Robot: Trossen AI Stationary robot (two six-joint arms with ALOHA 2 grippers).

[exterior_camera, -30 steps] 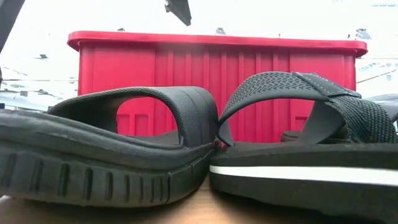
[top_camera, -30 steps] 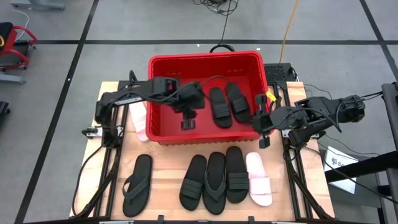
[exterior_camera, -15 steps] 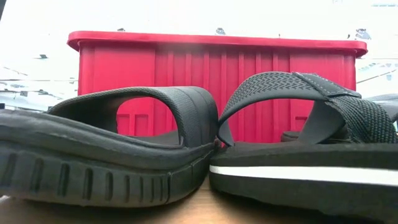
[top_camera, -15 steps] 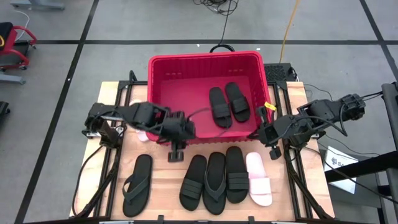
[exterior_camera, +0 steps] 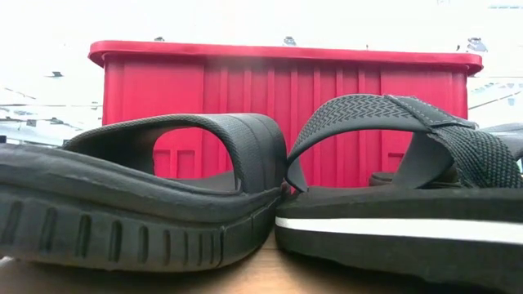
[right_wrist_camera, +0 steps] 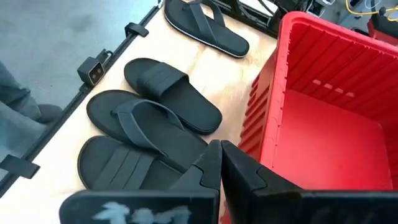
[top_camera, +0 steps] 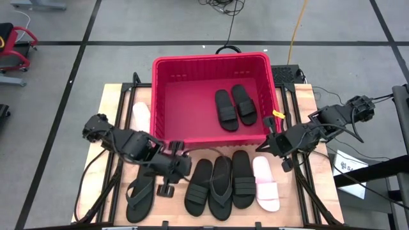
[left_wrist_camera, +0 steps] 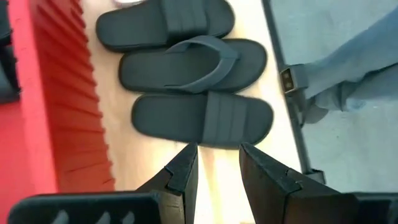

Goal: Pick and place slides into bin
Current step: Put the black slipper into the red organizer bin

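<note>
- We see the bin (top_camera: 163,96), a large red basket with finely slotted walls and a black handle at its far edge, standing at the far middle of the wooden table (top_camera: 307,191).
- Inside it, toward the right, we find two black wide-strap slides (top_camera: 234,107) lying side by side.
- On the table near the bin, we note a black flip-flop (top_camera: 139,191) to the left, then a tight row: a black strap slide (top_camera: 198,186), a second flip-flop (top_camera: 220,186), another black slide (top_camera: 242,179) and a pale pink slide (top_camera: 266,184).
- We see a second pale slide (top_camera: 141,116) just left of the bin.
- The left gripper (top_camera: 168,185) hangs empty between the lone flip-flop and the row, its fingers (left_wrist_camera: 186,169) parted by a modest gap.
- The right gripper (top_camera: 271,145) is at the bin's near right corner, above the pink slide; its fingers (right_wrist_camera: 211,163) are pressed nearly together, holding nothing.
</note>
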